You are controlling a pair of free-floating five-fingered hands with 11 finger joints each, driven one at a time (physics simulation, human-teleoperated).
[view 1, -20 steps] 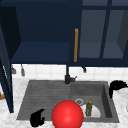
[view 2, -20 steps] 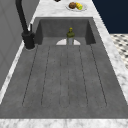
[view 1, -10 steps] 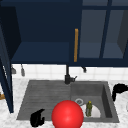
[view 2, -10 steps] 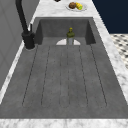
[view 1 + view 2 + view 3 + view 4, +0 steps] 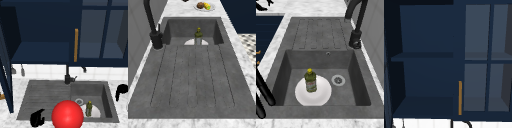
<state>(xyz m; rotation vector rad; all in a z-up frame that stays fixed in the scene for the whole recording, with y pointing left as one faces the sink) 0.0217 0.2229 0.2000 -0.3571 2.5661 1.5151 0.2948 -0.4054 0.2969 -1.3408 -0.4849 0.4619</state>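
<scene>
1. Surface: a grey, matte, stone-like sink unit (image 5: 45, 87) set into a white marbled countertop (image 5: 245, 65). Its left part is a flat draining board with shallow parallel grooves; its right part is a deep rectangular basin.
2. Room: white tiled wall behind the sink. Above it, a dark blue wall cabinet (image 5: 426, 75) stands with its left compartment open and one shelf inside; a slim orange bar handle (image 5: 76, 45) runs upright on the door edge. The right section has pale panes in dark frames.
3. Tap: a black curved faucet (image 5: 356, 37) with a cylindrical base stands at the back edge of the sink, between draining board and basin.
4. Basin contents: a round white plate (image 5: 321, 96) lies flat on the basin floor toward the front; a small olive-green bottle (image 5: 310, 81) with a yellow cap and a pale label stands upright on it. A round metal drain (image 5: 338, 80) sits just beside the plate, toward the back wall.
5. A glossy red sphere (image 5: 67, 115) is at the sink's front edge, near the middle.
6. Left hand (image 5: 37, 118): at the front left corner of the draining board, fingers curled loosely, holding nothing.
7. Right hand (image 5: 121, 91): over the countertop past the basin's right edge, fingers bent downward, holding nothing, well apart from the bottle.
8. A plate of food (image 5: 204, 6) rests on the countertop beyond the basin's far end in the left side view.
</scene>
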